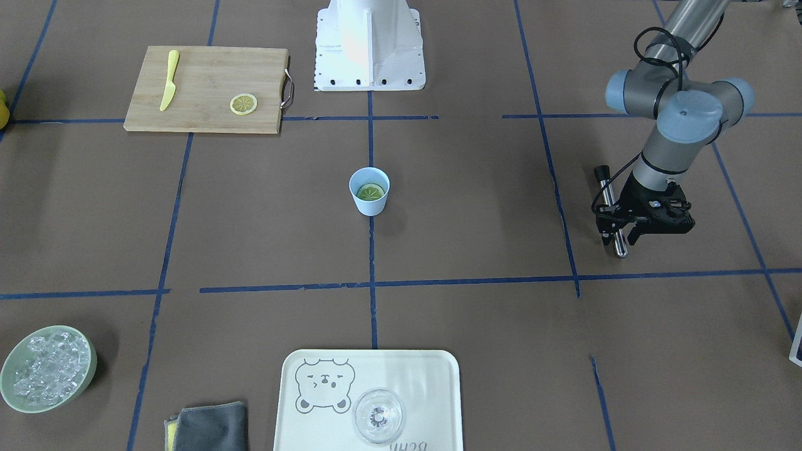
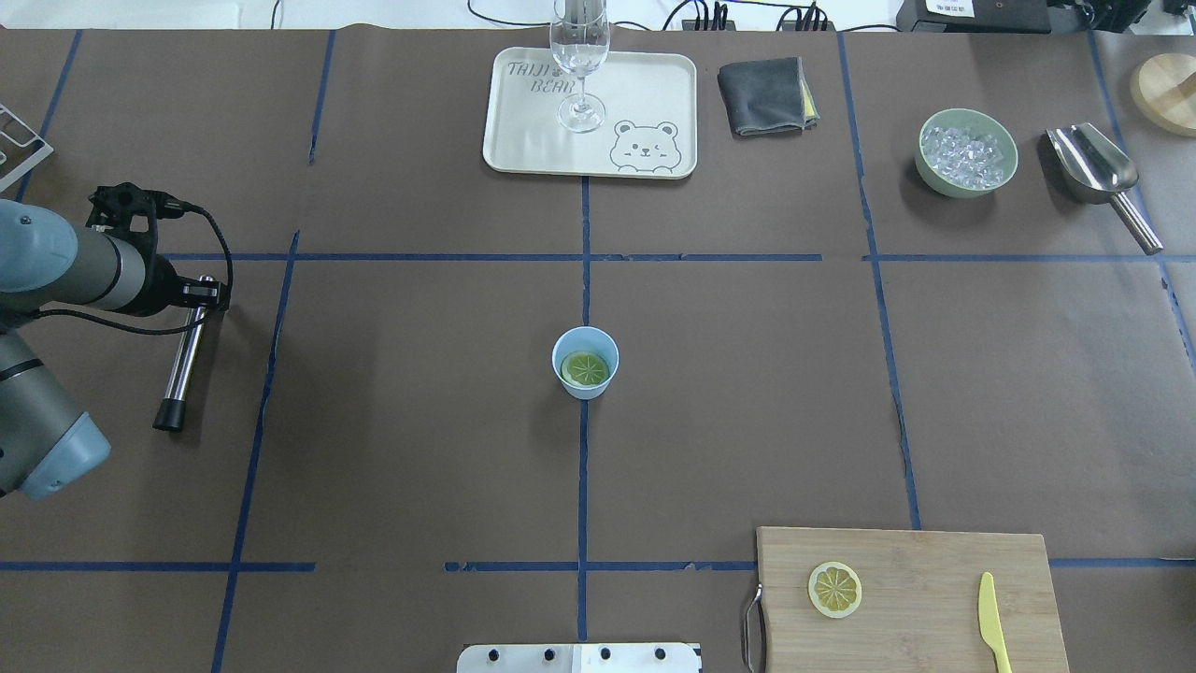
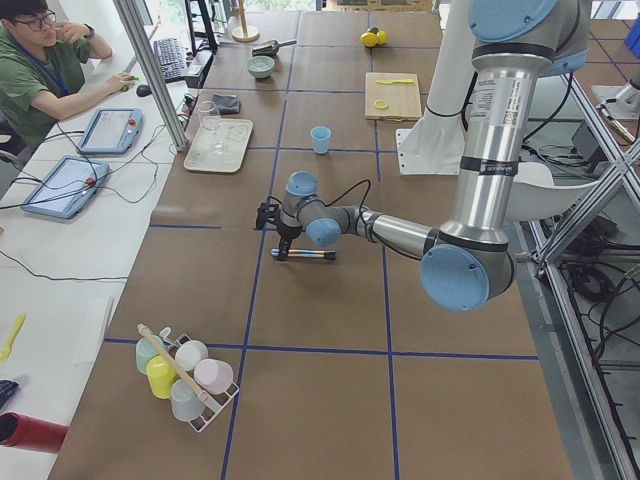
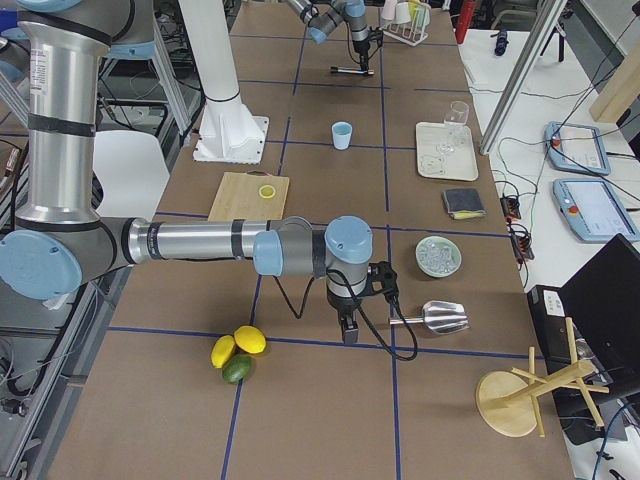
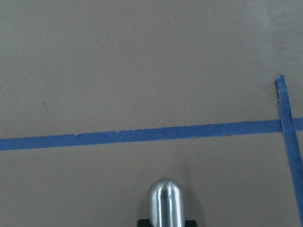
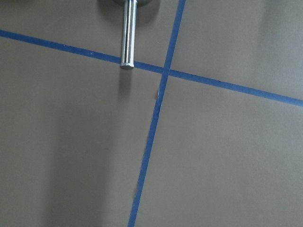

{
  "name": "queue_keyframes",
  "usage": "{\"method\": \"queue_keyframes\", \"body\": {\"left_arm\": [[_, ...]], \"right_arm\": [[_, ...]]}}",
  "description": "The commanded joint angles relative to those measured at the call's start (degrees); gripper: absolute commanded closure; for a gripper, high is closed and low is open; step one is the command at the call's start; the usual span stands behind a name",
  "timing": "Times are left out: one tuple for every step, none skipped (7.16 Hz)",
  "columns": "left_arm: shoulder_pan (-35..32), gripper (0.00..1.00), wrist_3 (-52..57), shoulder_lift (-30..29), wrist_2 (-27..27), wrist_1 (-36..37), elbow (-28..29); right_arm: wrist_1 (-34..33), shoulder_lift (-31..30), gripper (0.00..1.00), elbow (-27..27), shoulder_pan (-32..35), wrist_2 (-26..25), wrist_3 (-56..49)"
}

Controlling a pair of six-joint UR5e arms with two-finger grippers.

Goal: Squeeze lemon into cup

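Observation:
The light-blue cup stands at the table's centre with one lemon slice lying flat inside it; both also show in the overhead view, cup and slice. A second lemon slice lies on the cutting board. My left gripper is far off to the cup's side, low over the table, with its fingers around a metal rod with a black end; I cannot tell whether they are shut on it or opening. My right gripper shows only in the exterior right view, beside the scoop's handle; I cannot tell whether it is open or shut.
A wooden cutting board carries a yellow plastic knife. A tray holds a clear glass. A grey cloth, a green bowl of ice and a metal scoop lie along the far edge.

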Motion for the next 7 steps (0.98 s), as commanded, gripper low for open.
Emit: {"method": "queue_keyframes", "body": {"left_arm": [[-0.1, 0.0, 0.5, -0.1, 0.0, 0.1, -1.1], [-0.2, 0.0, 1.7, 0.4, -0.6, 0.7, -3.2], [-0.8, 0.0, 7.0, 0.8, -0.8, 1.2, -4.9], [-4.7, 0.0, 13.7, 0.8, -2.6, 4.9, -6.2], [-10.5, 0.0, 22.6, 0.8, -6.5, 9.2, -8.0], [-16.8, 0.0, 31.3, 0.8, -8.2, 13.7, -8.5], [-23.6, 0.0, 36.7, 0.6, -10.9, 18.1, -8.2]], "right_arm": [[0.0, 0.0, 0.0, 0.1, 0.0, 0.0, 0.0], [0.0, 0.0, 0.0, 0.0, 0.0, 0.0, 0.0], [0.0, 0.0, 0.0, 0.1, 0.0, 0.0, 0.0], [0.0, 0.0, 0.0, 0.1, 0.0, 0.0, 0.0], [0.0, 0.0, 0.0, 0.1, 0.0, 0.0, 0.0], [0.0, -0.1, 0.0, 0.0, 0.0, 0.0, 0.0], [0.0, -0.1, 0.0, 0.0, 0.0, 0.0, 0.0]]}}
